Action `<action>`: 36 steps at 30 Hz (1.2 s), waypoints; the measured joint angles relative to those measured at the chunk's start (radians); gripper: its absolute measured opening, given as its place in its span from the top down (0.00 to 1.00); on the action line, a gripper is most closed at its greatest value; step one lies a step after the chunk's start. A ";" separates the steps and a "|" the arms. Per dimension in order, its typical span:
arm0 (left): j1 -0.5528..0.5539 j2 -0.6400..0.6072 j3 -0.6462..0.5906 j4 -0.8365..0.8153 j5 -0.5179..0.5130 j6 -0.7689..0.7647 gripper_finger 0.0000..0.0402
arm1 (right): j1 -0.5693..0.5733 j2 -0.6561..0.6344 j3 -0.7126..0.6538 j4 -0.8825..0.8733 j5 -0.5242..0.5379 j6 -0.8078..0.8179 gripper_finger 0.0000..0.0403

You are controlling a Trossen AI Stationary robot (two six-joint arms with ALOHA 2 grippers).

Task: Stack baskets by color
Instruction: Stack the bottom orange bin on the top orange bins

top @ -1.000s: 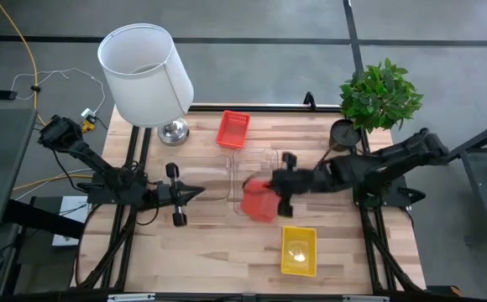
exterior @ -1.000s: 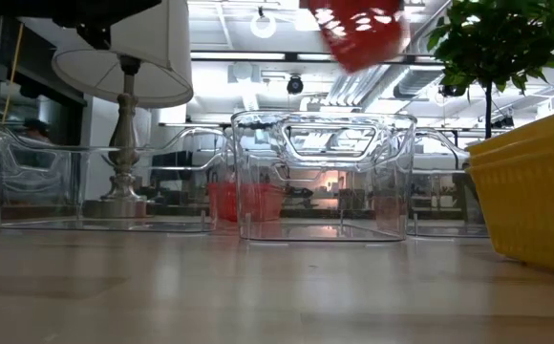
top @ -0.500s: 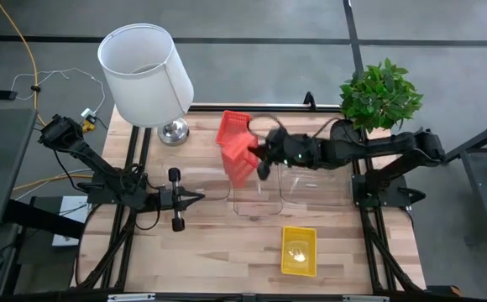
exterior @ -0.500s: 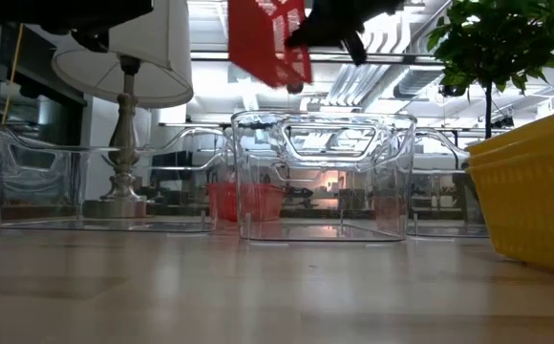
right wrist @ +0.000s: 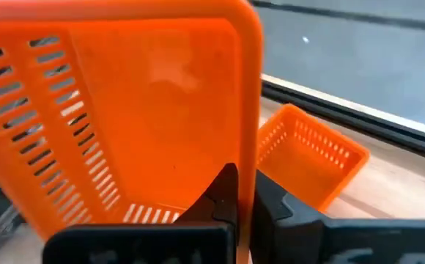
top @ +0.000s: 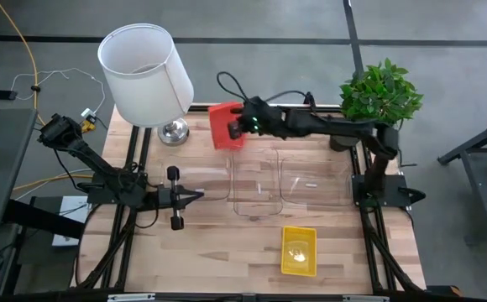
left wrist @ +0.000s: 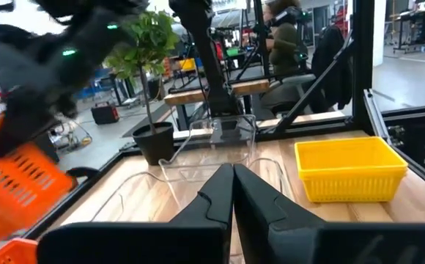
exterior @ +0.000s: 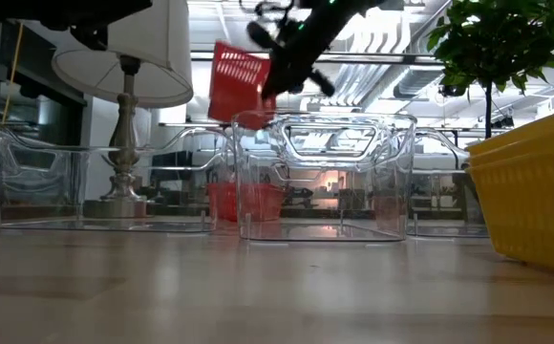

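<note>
My right gripper is shut on a red basket and holds it in the air near the table's far edge. It hangs over a second red basket that rests on the wood, also seen through the clear bins in the low view. A yellow basket sits near the front edge. Two clear bins stand mid-table. My left gripper waits shut at the left, pointing level toward the bins. My right gripper pinches one wall of the red basket at its rim, with one finger on the inner side and one on the outer. The fingers reach in from the table's right, slanting down. The basket is lifted clear and tipped steeply, its hollow facing the gripper.
A white-shaded lamp stands at the far left corner and a potted plant at the far right. Another clear bin stands left of the middle ones. A person is in the room beyond the table.
My right gripper has carried the red basket from above the table's middle toward the far edge and a little left, over the other red basket. The wrist has rolled, and the basket has turned with it, staying clear of the table.
</note>
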 joint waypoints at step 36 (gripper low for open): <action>-0.046 0.000 0.000 -0.005 -0.100 -0.022 1.00 | -0.133 0.273 0.109 -0.162 -0.096 0.258 1.00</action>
